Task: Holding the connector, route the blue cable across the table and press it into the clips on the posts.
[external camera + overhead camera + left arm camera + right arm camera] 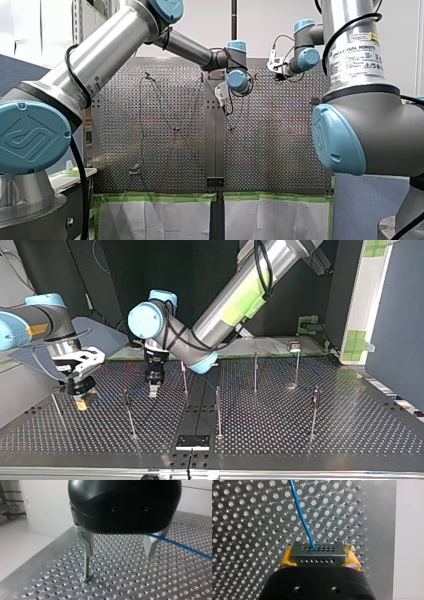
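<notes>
Perforated metal makes up the desk (pixel 350 440), with thin posts (pixel 218 412) standing across it. Near its side edge at the top view's left, the right tool (pixel 82 402) hangs low over it, its yellow pads closed on the connector (pixel 316 552). The blue cable (pixel 300 515) leaves the connector's face and runs off over the holes toward the desk's middle. The left tool (pixel 118 555) has its metal fingers (pixel 86 542) spread wide with nothing between them. The cable passes just in front of one finger, and a post stands at the tip of the other, though contact cannot be judged.

The step in hand looks like routing: the connector is gripped and the cable is drawn out, but whether any clip holds it is too small to tell. The next move calls for the right arm to hold the line taut while carrying it beside the nearest post, and for the left tool to press the cable into that clip.

The left arm slants long past the desk's middle, wrist bent so its tool points straight down. The right arm comes in short, its tool likewise pointing down.
</notes>
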Controlling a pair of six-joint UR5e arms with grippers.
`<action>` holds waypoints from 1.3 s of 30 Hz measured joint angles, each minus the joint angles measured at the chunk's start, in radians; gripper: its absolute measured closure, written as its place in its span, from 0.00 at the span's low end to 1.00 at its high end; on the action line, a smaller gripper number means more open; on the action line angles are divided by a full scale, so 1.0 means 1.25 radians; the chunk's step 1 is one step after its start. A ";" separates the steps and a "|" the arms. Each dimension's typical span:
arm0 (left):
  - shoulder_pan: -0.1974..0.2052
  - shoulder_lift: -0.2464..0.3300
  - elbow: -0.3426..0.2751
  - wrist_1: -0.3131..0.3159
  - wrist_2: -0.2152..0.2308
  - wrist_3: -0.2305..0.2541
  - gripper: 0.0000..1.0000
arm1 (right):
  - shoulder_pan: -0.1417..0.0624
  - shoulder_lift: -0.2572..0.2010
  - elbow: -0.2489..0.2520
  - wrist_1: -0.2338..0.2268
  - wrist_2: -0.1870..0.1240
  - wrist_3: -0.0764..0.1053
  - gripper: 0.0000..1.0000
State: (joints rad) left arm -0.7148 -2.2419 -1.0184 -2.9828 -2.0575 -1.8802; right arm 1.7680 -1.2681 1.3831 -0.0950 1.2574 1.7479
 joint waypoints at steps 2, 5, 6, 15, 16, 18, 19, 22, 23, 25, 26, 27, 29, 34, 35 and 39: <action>-0.004 0.000 0.000 -0.012 -0.011 -0.003 0.00 | 0.000 0.000 0.000 0.000 0.000 0.000 1.00; -0.012 0.000 0.000 -0.032 -0.031 -0.008 0.00 | 0.000 0.000 0.000 0.000 0.000 0.000 1.00; -0.017 0.002 0.000 -0.041 -0.040 -0.009 0.00 | 0.000 0.000 0.000 0.001 0.000 0.000 1.00; -0.078 0.020 0.000 -0.110 -0.109 -0.013 0.00 | 0.002 0.000 0.000 0.003 -0.005 0.000 1.00; -0.084 0.020 -0.001 -0.116 -0.115 -0.013 0.00 | 0.003 0.000 0.000 0.003 -0.005 0.000 1.00; -0.098 0.021 -0.002 -0.130 -0.128 -0.011 0.00 | 0.004 0.000 0.000 0.004 -0.005 0.000 1.00; -0.104 0.022 -0.004 -0.135 -0.134 -0.010 0.00 | 0.005 0.000 0.000 0.005 -0.006 0.000 1.00; -0.124 0.032 -0.017 -0.153 -0.155 -0.006 0.00 | 0.006 0.000 0.000 0.005 -0.006 0.000 1.00; -0.130 0.036 -0.022 -0.155 -0.161 -0.005 0.00 | 0.007 0.000 0.000 0.006 -0.006 0.000 1.00; -0.144 0.048 -0.035 -0.151 -0.171 -0.006 0.00 | 0.007 -0.001 0.000 0.006 -0.006 0.000 1.00; -0.150 0.054 -0.040 -0.148 -0.172 -0.008 0.00 | 0.007 -0.001 0.000 0.006 -0.006 0.000 1.00; -0.158 0.061 -0.048 -0.142 -0.171 -0.011 0.00 | 0.007 -0.001 0.000 0.007 -0.006 0.000 1.00; -0.167 0.073 -0.060 -0.132 -0.165 -0.014 0.00 | 0.007 -0.001 0.000 0.007 -0.006 0.000 1.00; -0.167 0.110 -0.097 -0.096 -0.137 -0.021 0.00 | 0.008 -0.002 0.000 0.007 -0.005 0.000 1.00; -0.163 0.116 -0.103 -0.090 -0.133 -0.022 0.00 | 0.008 -0.002 0.000 0.007 -0.004 0.000 1.00; -0.137 0.146 -0.133 -0.060 -0.108 -0.026 0.00 | 0.009 -0.002 0.000 0.007 -0.004 0.000 1.00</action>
State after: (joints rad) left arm -0.8863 -2.0589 -1.1847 -3.0574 -2.1928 -1.9125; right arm 1.7798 -1.2706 1.3831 -0.0861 1.2519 1.7475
